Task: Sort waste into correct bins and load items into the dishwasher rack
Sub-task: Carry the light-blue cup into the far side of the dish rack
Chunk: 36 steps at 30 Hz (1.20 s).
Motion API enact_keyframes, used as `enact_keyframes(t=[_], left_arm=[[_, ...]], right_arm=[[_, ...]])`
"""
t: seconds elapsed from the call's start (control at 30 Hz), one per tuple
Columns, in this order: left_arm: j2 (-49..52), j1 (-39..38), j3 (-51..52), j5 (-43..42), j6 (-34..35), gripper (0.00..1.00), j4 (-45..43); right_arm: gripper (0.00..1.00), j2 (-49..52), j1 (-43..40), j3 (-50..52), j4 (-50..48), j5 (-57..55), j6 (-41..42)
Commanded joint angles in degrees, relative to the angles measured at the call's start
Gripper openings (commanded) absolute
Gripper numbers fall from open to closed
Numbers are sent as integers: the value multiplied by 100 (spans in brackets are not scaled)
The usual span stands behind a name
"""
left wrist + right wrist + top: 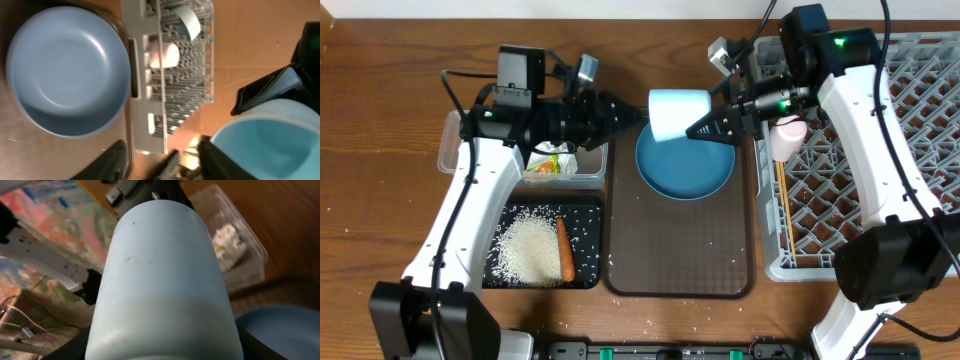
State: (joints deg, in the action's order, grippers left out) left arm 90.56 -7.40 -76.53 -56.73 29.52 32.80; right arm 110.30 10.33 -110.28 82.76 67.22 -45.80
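Above the blue plate [685, 172], the light-blue cup [678, 113] is being clamped on its side by the right gripper [708, 126].
At the cup's other end, the left gripper [636, 114] is being held with jaws apart, nothing gripped. The plate is being carried by the brown serving tray [680, 265]. The pink cup [787, 138] is being kept in the dishwasher rack [910, 140]. Crumpled paper [552, 160] is being held by the clear tub [450, 155], and rice [528, 245] and carrot [564, 250] by the black tray [590, 210].

Brown serving tray [680, 250] lying flat, dark wooden table [380, 150] beneath
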Motion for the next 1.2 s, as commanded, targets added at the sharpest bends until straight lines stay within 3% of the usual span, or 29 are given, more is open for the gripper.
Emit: enact_keyframes(t=[0.0,0.17,0.3,0.47,0.63,1.17], left_arm=[[4,37,-31,240,-151,57,7],[4,37,-31,243,-151,58,61],[4,37,-31,245,-149,66,61],[4,37,-31,243,-144,75,61],[4,37,-31,243,-144,85,61],[4,37,-31,243,-144,93,61]], right_arm=[[30,-48,-168,-57,-20,-470,564],[26,-48,-640,-57,-328,-1587,1974],[22,-48,-1067,-57,-533,-2743,3189],[11,-48,-1523,-57,-507,-4105,4000],[10,-48,-1965,-57,-501,-4181,4151],[11,-48,-2225,-57,-966,-5250,4511]])
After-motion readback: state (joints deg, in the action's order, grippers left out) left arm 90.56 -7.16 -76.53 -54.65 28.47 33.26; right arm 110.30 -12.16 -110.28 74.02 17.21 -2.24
